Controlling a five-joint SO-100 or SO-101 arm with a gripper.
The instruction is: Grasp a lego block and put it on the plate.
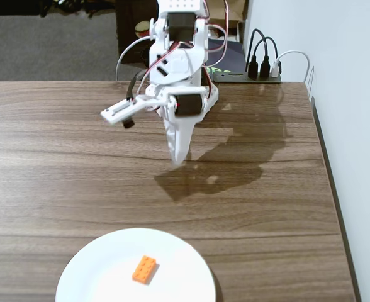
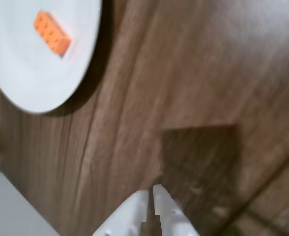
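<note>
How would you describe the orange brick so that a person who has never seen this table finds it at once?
Look at the brown wooden table and find the large round white plate at its near edge in the fixed view. On that plate lies the brick, alone. It is small, bright orange, rectangular, with studs on top, the only coloured thing there.

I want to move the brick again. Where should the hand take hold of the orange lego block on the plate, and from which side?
Probably from straight above, closing on the two long sides of the lego block. It lies flat, studs up, diagonal on the white plate, so turn the hand to match.
</note>
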